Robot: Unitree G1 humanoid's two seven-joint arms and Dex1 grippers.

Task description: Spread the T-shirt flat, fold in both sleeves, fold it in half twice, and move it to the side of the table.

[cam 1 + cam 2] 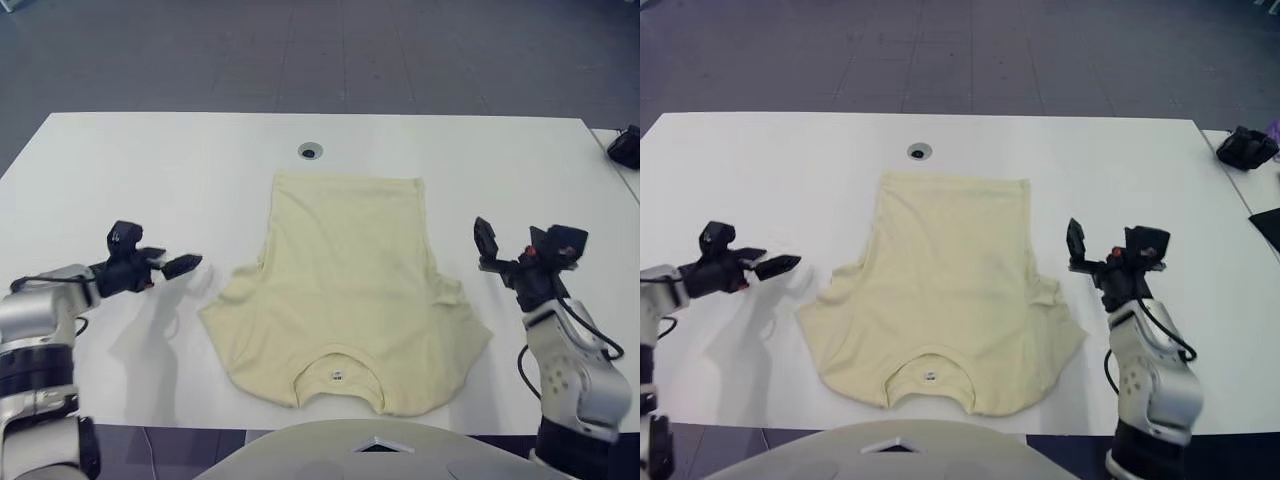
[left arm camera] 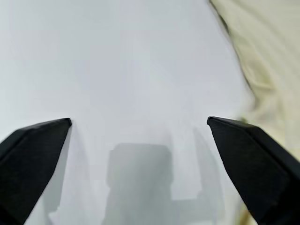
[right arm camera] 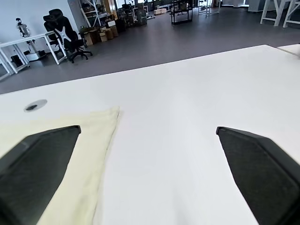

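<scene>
**Head views.** A pale yellow cotton T-shirt (image 1: 345, 290) lies spread on the white rectangular table (image 1: 150, 170). Its collar is nearest the robot and its hem farthest away. The left gripper (image 1: 175, 260) hovers just left of the T-shirt, forearm sloping down, pointing toward the cloth. The right gripper (image 1: 510, 243) stands just right of the T-shirt, forearm nearly level. A small round grey cable port (image 1: 310, 151) sits just beyond the hem.

**Left wrist view.** The black fingers (image 2: 33, 159) are spread wide over bare table and hold nothing. The T-shirt's edge lies beside one of them.

**Right wrist view.** The black fingers (image 3: 262, 164) are likewise wide apart and empty, with the T-shirt's hem corner beside one finger.
</scene>
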